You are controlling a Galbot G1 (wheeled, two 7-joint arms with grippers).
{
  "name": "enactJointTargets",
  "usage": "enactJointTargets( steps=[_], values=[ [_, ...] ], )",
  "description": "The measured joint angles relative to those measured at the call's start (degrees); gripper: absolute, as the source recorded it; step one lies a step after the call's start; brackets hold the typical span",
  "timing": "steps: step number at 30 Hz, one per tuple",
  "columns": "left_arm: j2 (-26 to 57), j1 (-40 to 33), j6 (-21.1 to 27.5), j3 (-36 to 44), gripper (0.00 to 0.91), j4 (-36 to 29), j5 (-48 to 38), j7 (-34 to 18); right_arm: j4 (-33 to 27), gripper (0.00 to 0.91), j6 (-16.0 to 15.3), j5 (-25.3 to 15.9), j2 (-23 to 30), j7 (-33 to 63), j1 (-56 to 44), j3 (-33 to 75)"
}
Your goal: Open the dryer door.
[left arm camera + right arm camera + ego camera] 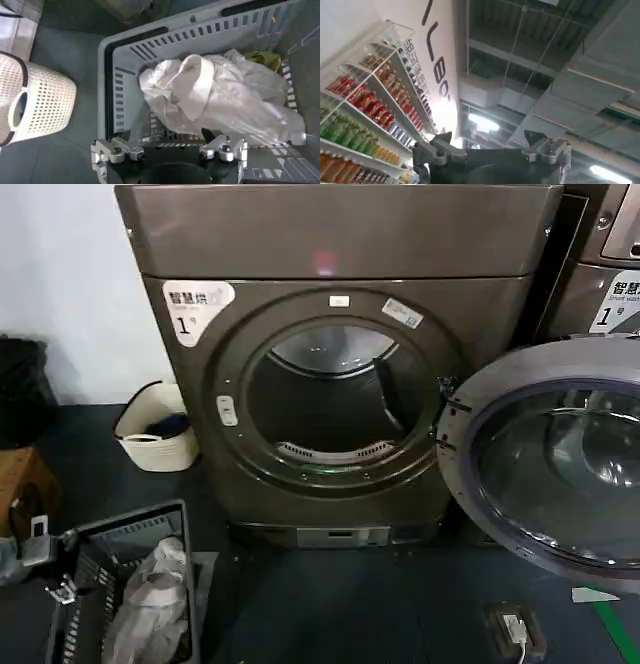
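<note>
Door status first: the dryer door [555, 459] is standing swung wide to the right of its grey-bronze machine [340, 374], hinged at the right edge of the opening, grey inner face and dark glass turned toward me. The drum opening [335, 399] is fully exposed and nothing is blocking it. I am judging the opening step as essentially done; doing it well now is meaning leaving the door at rest against its swing limit and keeping both arms out of its arc.

My left gripper [170, 151] is hanging over the grey laundry basket [112, 65], fingers spread apart and holding nothing, just above the white garment [215, 95] heaped inside. A cream perforated bin [42, 102] is sitting beside the basket. My right gripper [492, 148] is pointing up toward the ceiling, fingers likewise apart and empty, well clear of the door. I am advising no further pull on the door.
</note>
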Motion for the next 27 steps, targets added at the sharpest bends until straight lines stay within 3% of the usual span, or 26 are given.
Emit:
enactJointTargets(
  steps=[27],
  values=[
    [1.57, -0.1, -1.43, -0.28, 0.907, -0.67, 0.45, 2.35, -0.3, 0.907, 0.15, -0.36, -0.5, -0.1, 0.9, -0.14]
  ],
)
